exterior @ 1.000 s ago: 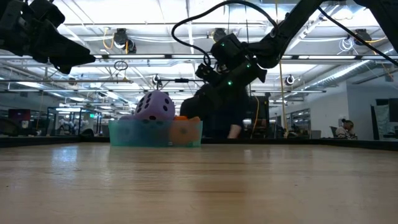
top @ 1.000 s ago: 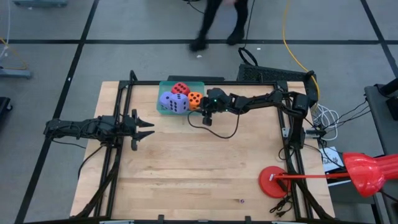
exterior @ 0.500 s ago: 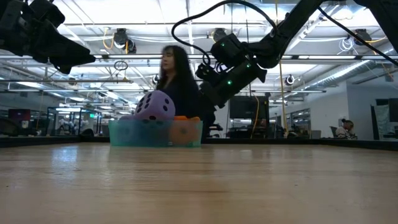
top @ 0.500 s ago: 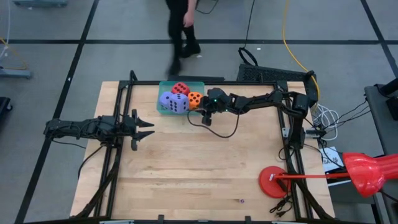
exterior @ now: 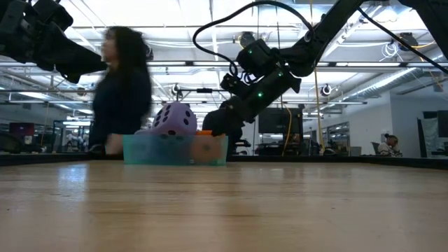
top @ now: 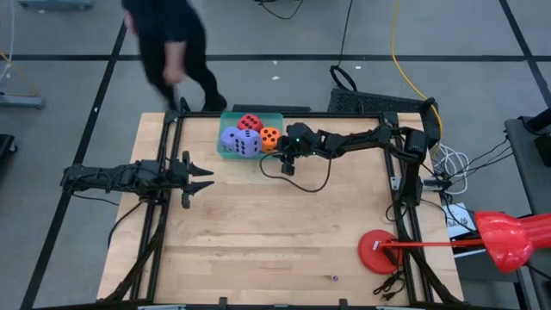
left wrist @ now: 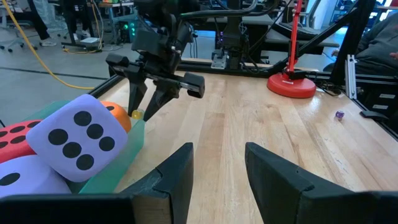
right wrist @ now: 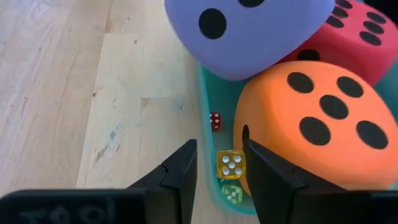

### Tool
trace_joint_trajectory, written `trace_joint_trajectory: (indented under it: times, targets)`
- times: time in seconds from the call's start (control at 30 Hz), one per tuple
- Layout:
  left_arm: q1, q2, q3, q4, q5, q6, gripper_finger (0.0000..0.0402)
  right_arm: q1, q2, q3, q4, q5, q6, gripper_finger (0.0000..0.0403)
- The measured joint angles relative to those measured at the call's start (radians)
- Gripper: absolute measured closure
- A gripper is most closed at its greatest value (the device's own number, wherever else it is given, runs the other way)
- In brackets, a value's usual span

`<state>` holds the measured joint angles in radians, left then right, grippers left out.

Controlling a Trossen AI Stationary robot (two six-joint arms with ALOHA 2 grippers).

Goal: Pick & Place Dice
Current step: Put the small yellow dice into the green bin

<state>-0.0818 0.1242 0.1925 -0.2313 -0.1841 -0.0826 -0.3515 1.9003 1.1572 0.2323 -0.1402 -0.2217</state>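
Observation:
A teal tray (top: 274, 117) near the table's far edge holds the soft dice: one orange (top: 269, 138), one red (top: 250, 123) and two purple (top: 239, 142), one of them (left wrist: 74, 134) resting on the others. My right gripper (top: 287, 164) hangs, fingers slanting down over the tray's corner beside the orange die (right wrist: 317, 124). Between its fingertips is a small yellow die (right wrist: 231, 165); below, a small red one (right wrist: 215, 121) and a small green one (right wrist: 231, 194) lie on the tray floor. My left gripper (top: 207, 176) waits open above the table's left side.
A black cable (top: 306, 181) loops in the air beside the right arm. A red round stand base (top: 377, 251) sits at the near right. A tiny purple die (top: 334, 277) lies near the front edge. A person (top: 168, 43) walks beyond the far edge.
Both arms have kept still. A person beyond the table's far edge has walked from behind the tray toward the left.

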Motion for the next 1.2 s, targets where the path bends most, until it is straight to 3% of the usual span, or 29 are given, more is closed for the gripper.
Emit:
trace_joint_trajectory:
  times: [0.5, 1.03, 1.2]
  targets:
    - [0.0, 0.0, 0.0, 0.0, 0.0, 0.0, 0.0249, -0.001, 0.0, 0.0, -0.053, -0.018, -0.061, 0.0222]
    - [0.0, 0.0, 0.0, 0.0, 0.0, 0.0, 0.0249, 0.0, -0.002, 0.0, -0.081, -0.018, -0.116, 0.0221]
    - [0.0, 0.0, 0.0, 0.0, 0.0, 0.0, 0.0249, 0.0, -0.002, 0.0, -0.071, -0.018, -0.058, 0.0222]
